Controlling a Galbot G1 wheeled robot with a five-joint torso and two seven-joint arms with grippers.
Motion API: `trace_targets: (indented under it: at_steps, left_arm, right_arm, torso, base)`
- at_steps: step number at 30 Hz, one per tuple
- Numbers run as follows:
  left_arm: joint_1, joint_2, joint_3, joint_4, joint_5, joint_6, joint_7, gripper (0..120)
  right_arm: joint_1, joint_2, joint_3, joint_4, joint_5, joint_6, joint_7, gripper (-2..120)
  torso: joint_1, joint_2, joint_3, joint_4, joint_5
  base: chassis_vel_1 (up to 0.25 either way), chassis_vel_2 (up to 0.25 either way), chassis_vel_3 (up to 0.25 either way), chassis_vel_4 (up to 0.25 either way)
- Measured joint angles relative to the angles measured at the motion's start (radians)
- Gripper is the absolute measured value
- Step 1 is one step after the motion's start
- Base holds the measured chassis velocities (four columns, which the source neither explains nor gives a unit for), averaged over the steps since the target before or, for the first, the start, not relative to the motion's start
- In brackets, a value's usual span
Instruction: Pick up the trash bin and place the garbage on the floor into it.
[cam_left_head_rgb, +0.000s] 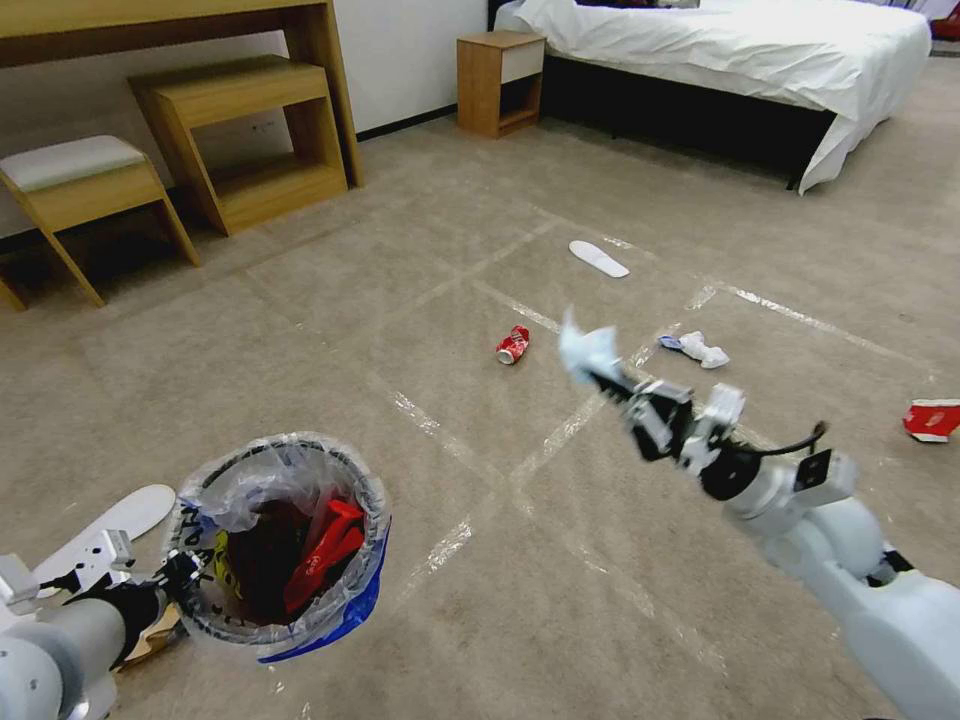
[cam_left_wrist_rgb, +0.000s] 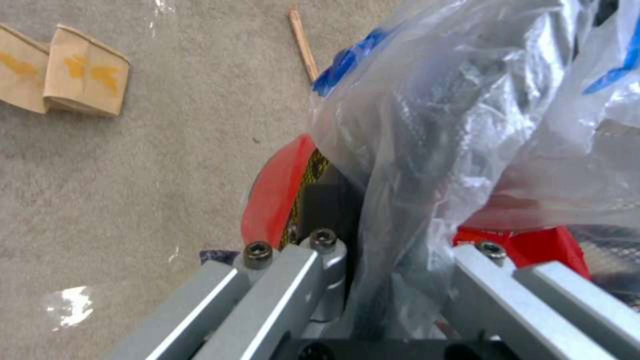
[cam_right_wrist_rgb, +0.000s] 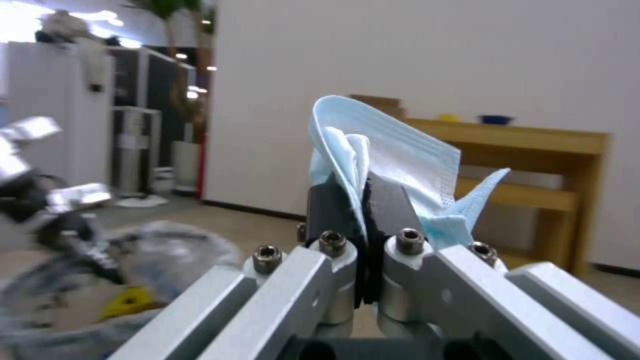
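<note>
Right gripper (cam_right_wrist_rgb: 363, 200) pinches a blue face mask (cam_right_wrist_rgb: 393, 160), pads closed tight.

The floor (cam_left_head_rgb: 420, 300), beige carpet gridded with shiny tape strips, carries a crushed red can (cam_left_head_rgb: 512, 345), a white insole (cam_left_head_rgb: 598, 258), crumpled white paper (cam_left_head_rgb: 702, 350), and a red-white carton (cam_left_head_rgb: 932, 419) far right.
</note>
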Motion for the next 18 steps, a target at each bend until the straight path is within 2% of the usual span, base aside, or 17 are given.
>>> trace_targets:
  at_steps: [10, 18]
  left_arm:
    - [0.002, -0.011, -0.004, 0.001, 0.008, 0.000, 0.006, 0]
    - [0.008, -0.013, -0.013, 0.001, 0.011, 0.000, 0.010, 0]
  right_arm:
    - [0.066, -0.026, -0.127, 0.021, 0.002, -0.007, -0.049, 0]
    - [0.239, -0.001, -0.313, -0.054, 0.007, -0.006, -0.060, 0]
  torso:
    - [0.000, 0.000, 0.000, 0.0000, -0.0002]
    - [0.000, 0.000, 0.000, -0.0001, 0.0001]
  base:
    - [0.000, 0.000, 0.000, 0.000]
    - [0.000, 0.000, 0.000, 0.000]
